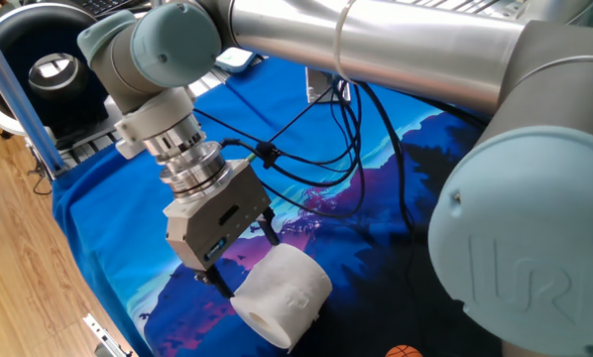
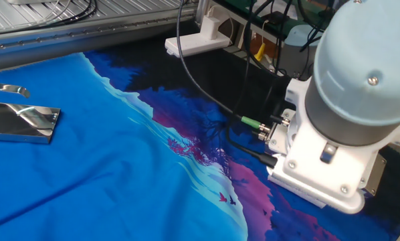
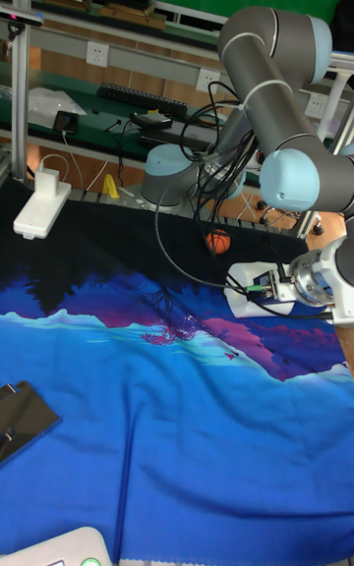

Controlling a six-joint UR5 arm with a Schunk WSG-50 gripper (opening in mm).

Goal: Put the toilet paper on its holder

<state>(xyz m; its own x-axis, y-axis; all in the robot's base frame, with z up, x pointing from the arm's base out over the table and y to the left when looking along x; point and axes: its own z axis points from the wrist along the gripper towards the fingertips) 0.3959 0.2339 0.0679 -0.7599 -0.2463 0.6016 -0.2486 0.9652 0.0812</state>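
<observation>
Claw (image 1: pixel 239 260) is sitting low over the blue printed cloth (image 1: pixel 108 213), fingers spread and straddling the upper end of the toilet paper (image 1: pixel 283 296); one dark finger (image 1: pixel 273 228) is showing at the roll's top edge, another (image 1: pixel 214 279) at its lower-left side. Whether the pads are actually pressing into the tissue, can't tell, so grip is unclear. Roll is lying on its side on the cloth right at the claw tips, hollow core facing toward the near table edge. Black cables (image 1: pixel 306 149) are looping from the claw's wrist up and away across the cloth. In the other fixed view only the white claw body (image 2: pixel 324 177) and grey wrist joint are showing, fingers and roll hidden behind them. The holder (image 2: pixel 23 120) is lying well apart from the claw, far across the cloth at the opposite side, shiny flat base on the blue fabric with a thin metal arm (image 2: pixel 9 88) above it. In the tall fixed view the holder (image 3: pixel 22 419) is appearing as a dark slab at the left edge, claw body (image 3: pixel 258 299) far to the right. White power strip (image 2: pixel 198 40) is sitting just inside the cloth edge, behind the claw. Black ring-shaped device (image 1: pixel 44 69) is standing off the table's far corner, away from the claw
</observation>
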